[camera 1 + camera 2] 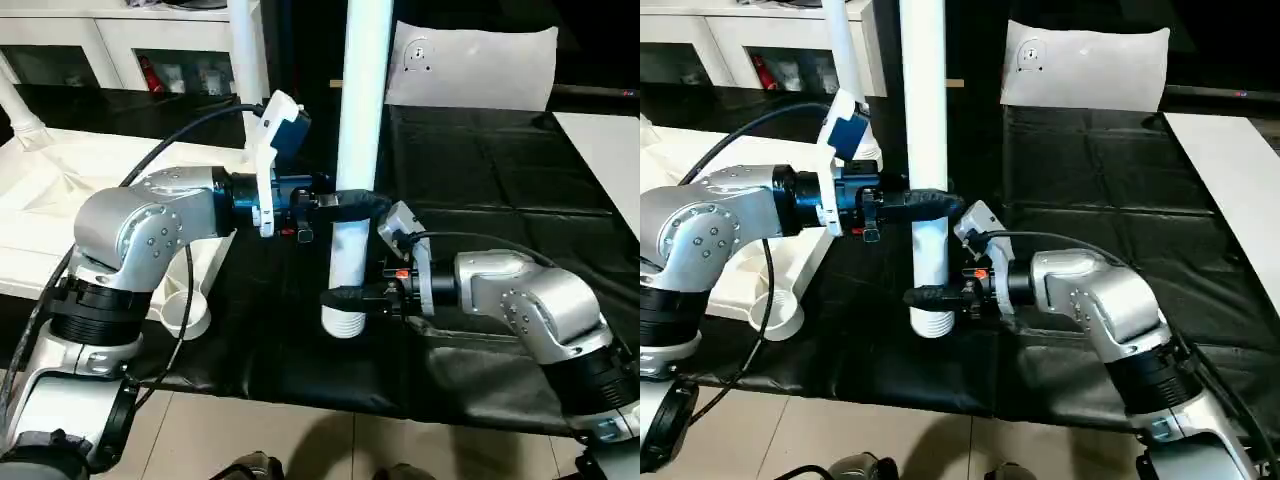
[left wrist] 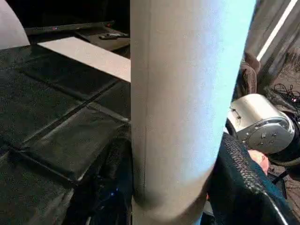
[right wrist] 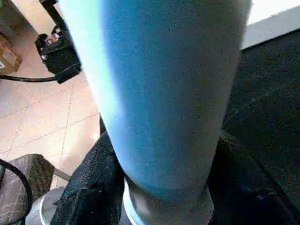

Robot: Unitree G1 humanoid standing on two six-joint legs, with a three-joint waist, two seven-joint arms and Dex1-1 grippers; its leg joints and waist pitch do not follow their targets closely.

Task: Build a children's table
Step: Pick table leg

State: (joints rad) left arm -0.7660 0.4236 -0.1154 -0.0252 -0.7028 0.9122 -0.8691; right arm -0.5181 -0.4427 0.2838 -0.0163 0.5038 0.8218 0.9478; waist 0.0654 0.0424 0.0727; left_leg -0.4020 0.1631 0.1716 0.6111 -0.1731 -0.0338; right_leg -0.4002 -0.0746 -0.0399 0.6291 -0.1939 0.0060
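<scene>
Both grippers clamped one upright table leg (image 1: 358,150): left gripper (image 1: 345,204) above, right gripper (image 1: 345,297) near its ribbed end. Leg was not yet socketed into the tabletop (image 1: 60,200); most assembly looked outstanding.

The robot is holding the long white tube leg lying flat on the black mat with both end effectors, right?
Not flat. In the left eye view the long white tapered tube leg is held upright above the black mat, gripped by both the left end effector and the right end effector.
</scene>
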